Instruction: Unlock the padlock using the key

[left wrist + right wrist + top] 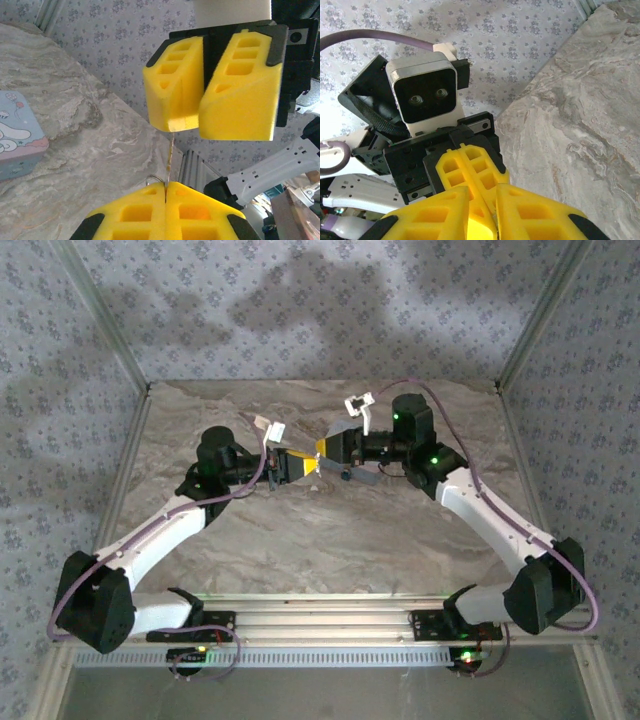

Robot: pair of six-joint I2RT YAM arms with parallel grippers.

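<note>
Both arms stretch in over the marble tabletop. The pincers sit nose to nose, up off the surface and to one side of the tin. The tin is pale blue with a picture lid. It lies flat on the tabletop, apart from both pincers.

Left pincer: the yellow pads are pressed flat together and clamped on the key. The key is edge-on, a thin brassy blade sticking straight out of the pad seam, well above the tin's level. A wire ring pokes out of the same seam, on the tin side of the blade.

The blade tip reaches the lower edge of one finger of the right pincer. Can't tell whether it's touching or just short.

Right pincer: the pads are close together with a narrow slit between them, darker toward the finger roots. Its own wrist view shows the same slit, with the left pincer's yellow fingers right in front of it. Can't tell whether it pinches something or is just ajar.

Behind those fingers, farther from the tin, is the left arm's grey camera housing, with a purple cable looping over it.
</note>
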